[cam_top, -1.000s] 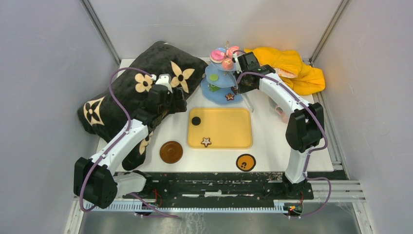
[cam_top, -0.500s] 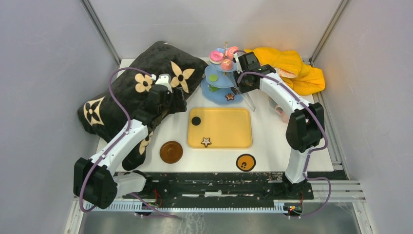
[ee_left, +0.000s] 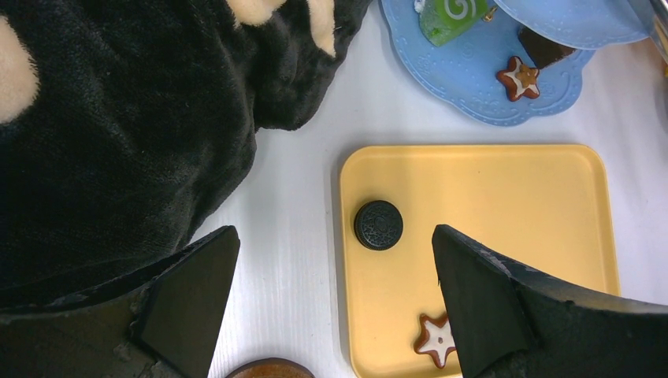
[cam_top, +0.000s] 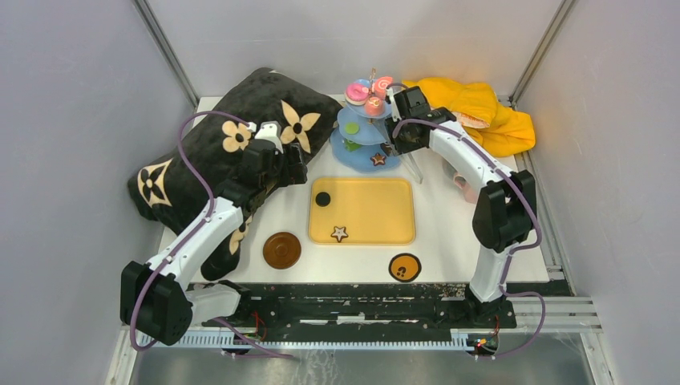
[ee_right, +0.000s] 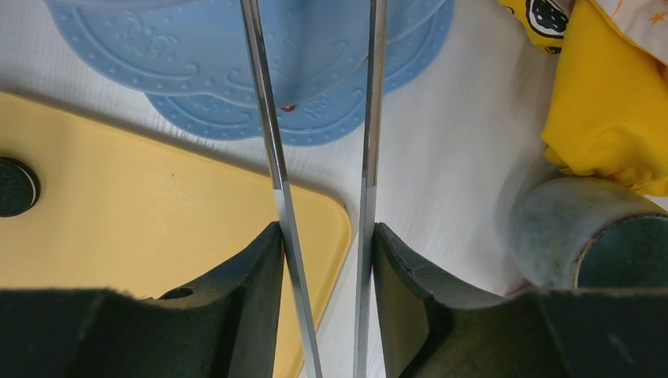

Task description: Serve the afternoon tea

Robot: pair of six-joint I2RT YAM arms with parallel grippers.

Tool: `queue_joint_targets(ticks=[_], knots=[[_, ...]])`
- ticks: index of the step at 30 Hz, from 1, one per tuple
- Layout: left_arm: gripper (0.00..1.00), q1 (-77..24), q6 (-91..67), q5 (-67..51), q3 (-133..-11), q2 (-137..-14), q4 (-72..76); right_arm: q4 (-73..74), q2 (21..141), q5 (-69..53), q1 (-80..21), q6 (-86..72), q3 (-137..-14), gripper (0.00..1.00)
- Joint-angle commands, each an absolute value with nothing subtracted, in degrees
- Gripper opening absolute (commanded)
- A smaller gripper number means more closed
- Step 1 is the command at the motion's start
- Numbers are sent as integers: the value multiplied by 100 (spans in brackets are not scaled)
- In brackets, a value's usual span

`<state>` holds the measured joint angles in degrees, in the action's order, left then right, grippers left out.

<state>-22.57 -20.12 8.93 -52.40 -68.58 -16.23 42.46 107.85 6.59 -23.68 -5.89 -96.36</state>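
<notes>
Risk at 12 o'clock on counter [cam_top: 449, 233]: pinches metal tongs [ee_right: 272, 173] in right tool [ee_right: 323, 236] close by light-blue stand [ee_right: 197, 47], may clip tiers, spilling sweets [cam_top: 358, 92]. Holds left tool [ee_left: 335, 236] spread over yellow tray [ee_left: 504, 205].

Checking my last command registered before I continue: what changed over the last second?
Barely anything shows. The right arm's elbow seems to have edged slightly rightward; the right end effector stayed by the three-tier stand, clamped on the metal tongs. No pickup or release is visible. The left end effector, open near the yellow tray, the biscuits on it and both coasters stayed put.
</notes>
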Motion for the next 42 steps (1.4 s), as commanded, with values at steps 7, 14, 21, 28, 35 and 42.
queue_joint_targets(ticks=[7,14,21,28,35,42], knots=[[100,-2219,-2101,968,-5288,-6671,-1503,4003,10118,790,-2377,-564,-9450,51],[100,-2217,-2101,959,-5279,-6635,-1503,4016,10002,809,-2381,-572,-9358,55],[100,-2218,-2103,967,-5251,-6593,-1512,3990,9699,869,-2373,-604,-9194,55],[100,-2219,-2143,920,-5251,-6621,-1494,3930,9223,855,-2381,-681,-8864,54],[99,-2221,-2145,923,-5215,-6578,-1507,3559,8562,984,-2380,-1297,-7907,54],[99,-2222,-2162,896,-5159,-6563,-1477,3305,7695,1373,-2377,-2758,-6667,65]])
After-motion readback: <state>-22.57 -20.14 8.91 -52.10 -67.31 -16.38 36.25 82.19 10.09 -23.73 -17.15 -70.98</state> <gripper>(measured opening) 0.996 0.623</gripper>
